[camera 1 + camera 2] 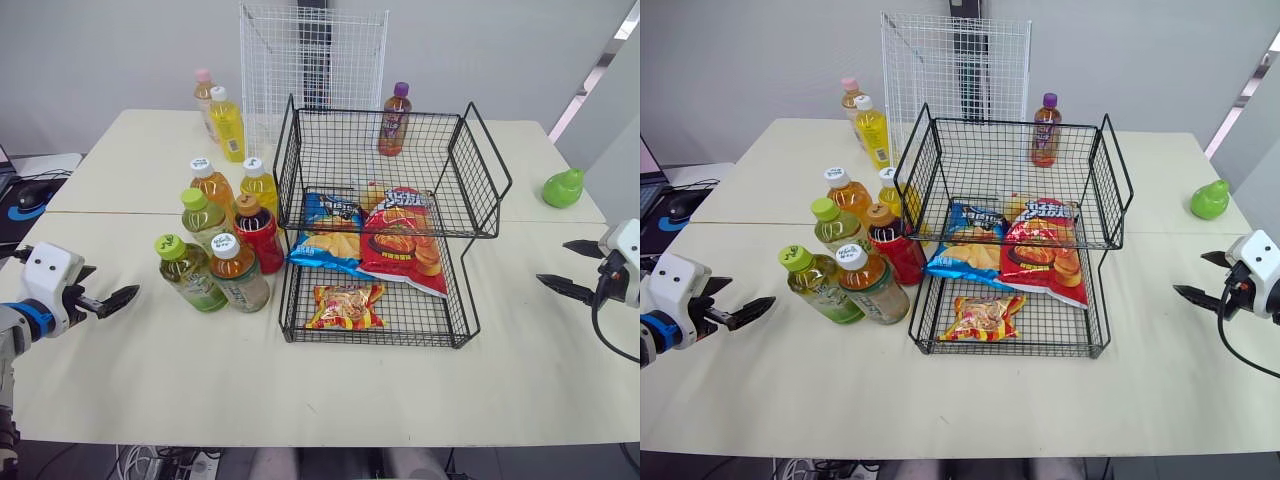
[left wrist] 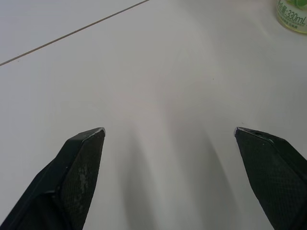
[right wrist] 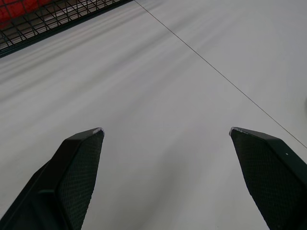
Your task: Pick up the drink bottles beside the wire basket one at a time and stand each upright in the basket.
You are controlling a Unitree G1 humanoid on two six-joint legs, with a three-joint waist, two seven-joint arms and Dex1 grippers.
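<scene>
A black two-tier wire basket (image 1: 470,160) stands mid-table. Several drink bottles stand upright in a cluster just left of it, among them a green-capped one (image 1: 185,270), a white-capped amber one (image 1: 237,272) and a red one (image 1: 259,233). Two more bottles (image 1: 226,123) stand at the back left. A purple-capped bottle (image 1: 395,118) stands at the upper tier's back; I cannot tell whether it is inside or behind. My left gripper (image 1: 110,285) hovers open and empty left of the cluster, low over the table. My right gripper (image 1: 553,262) is open and empty, right of the basket.
Snack bags lie in the basket: a red one (image 1: 405,240), a blue one (image 1: 330,228) and a small one (image 1: 345,306) on the lower tier. A white wire grid panel (image 1: 313,60) stands behind. A green pear-shaped object (image 1: 563,187) sits far right.
</scene>
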